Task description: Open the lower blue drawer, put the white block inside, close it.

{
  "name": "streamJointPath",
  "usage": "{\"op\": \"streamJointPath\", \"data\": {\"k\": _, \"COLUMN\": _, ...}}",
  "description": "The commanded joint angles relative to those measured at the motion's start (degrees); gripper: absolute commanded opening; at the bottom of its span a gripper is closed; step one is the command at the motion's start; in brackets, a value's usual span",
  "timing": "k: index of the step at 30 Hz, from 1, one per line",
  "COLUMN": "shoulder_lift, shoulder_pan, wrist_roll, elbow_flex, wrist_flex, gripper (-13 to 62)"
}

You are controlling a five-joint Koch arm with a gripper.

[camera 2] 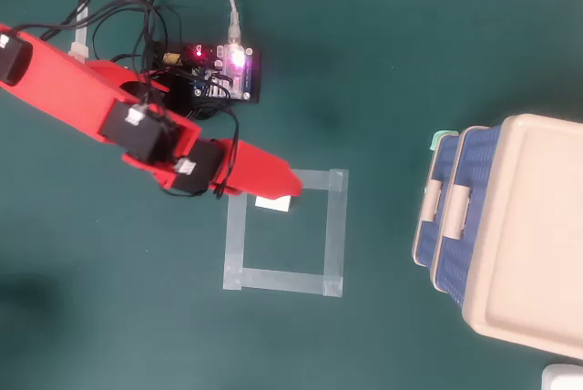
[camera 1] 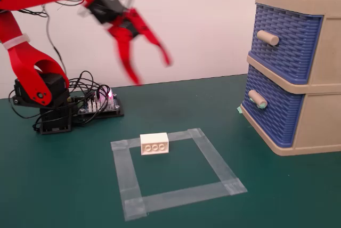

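The white block [camera 1: 154,144] lies hollow underside toward the camera at the back edge of a tape square on the green table. In the overhead view the block [camera 2: 275,203] is partly covered by the arm. My red gripper [camera 1: 152,72] is open and empty, blurred, high above the table behind the block. From overhead the gripper [camera 2: 273,182] hangs over the block. The lower blue drawer [camera 1: 274,113] is shut, and its teal-tipped handle [camera 1: 258,99] points left. It also shows in the overhead view [camera 2: 442,164], far right of the gripper.
The beige cabinet [camera 1: 319,121] stands at the right, with the upper blue drawer [camera 1: 287,41] shut. A clear tape square [camera 1: 210,153] marks the table's middle. The arm's base, a lit controller board [camera 1: 98,103] and loose cables sit at the back left.
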Motion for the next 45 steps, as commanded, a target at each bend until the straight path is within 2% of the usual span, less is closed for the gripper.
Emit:
{"op": "streamJointPath", "data": {"k": 1, "shoulder_lift": 0.3, "shoulder_pan": -3.8, "wrist_roll": 8.3, "elbow_flex": 3.4, "wrist_flex": -20.3, "gripper": 33.4}}
{"op": "streamJointPath", "data": {"k": 3, "shoulder_lift": -0.8, "shoulder_pan": -6.2, "wrist_roll": 10.8, "elbow_flex": 9.8, "wrist_flex": -33.0, "gripper": 33.4}}
{"op": "streamJointPath", "data": {"k": 7, "shoulder_lift": -11.1, "shoulder_pan": -6.8, "wrist_roll": 12.0, "elbow_flex": 19.4, "wrist_flex": -63.2, "gripper": 33.0}}
{"op": "streamJointPath", "data": {"k": 10, "shoulder_lift": -25.0, "shoulder_pan": -6.9, "wrist_roll": 12.0, "elbow_flex": 20.0, "wrist_flex": -87.4, "gripper": 32.2}}
{"op": "streamJointPath", "data": {"k": 14, "shoulder_lift": -38.5, "shoulder_pan": -6.9, "wrist_roll": 11.5, "elbow_flex": 17.4, "wrist_flex": -101.2, "gripper": 32.0}}
{"op": "streamJointPath", "data": {"k": 19, "shoulder_lift": -45.8, "shoulder_pan": -7.1, "wrist_roll": 11.5, "elbow_flex": 8.4, "wrist_flex": -101.6, "gripper": 28.2}}
{"op": "streamJointPath", "data": {"k": 27, "shoulder_lift": -62.1, "shoulder_pan": -7.4, "wrist_roll": 11.2, "elbow_flex": -10.7, "wrist_flex": -101.4, "gripper": 28.0}}
{"op": "streamJointPath", "data": {"k": 29, "shoulder_lift": -63.5, "shoulder_pan": -7.6, "wrist_roll": 11.2, "elbow_flex": -13.1, "wrist_flex": -101.1, "gripper": 27.8}}
{"op": "streamJointPath", "data": {"k": 33, "shoulder_lift": -64.2, "shoulder_pan": -11.3, "wrist_roll": 11.2, "elbow_flex": -16.2, "wrist_flex": -98.1, "gripper": 21.0}}
{"op": "streamJointPath", "data": {"k": 39, "shoulder_lift": -66.7, "shoulder_pan": -14.5, "wrist_roll": 11.2, "elbow_flex": -23.7, "wrist_flex": -94.2, "gripper": 20.5}}
{"op": "streamJointPath", "data": {"k": 42, "shoulder_lift": -68.9, "shoulder_pan": -14.7, "wrist_roll": 11.2, "elbow_flex": -28.3, "wrist_flex": -91.9, "gripper": 12.6}}
{"op": "streamJointPath", "data": {"k": 45, "shoulder_lift": -69.2, "shoulder_pan": -14.2, "wrist_roll": 11.2, "elbow_flex": -29.6, "wrist_flex": -87.4, "gripper": -1.1}}
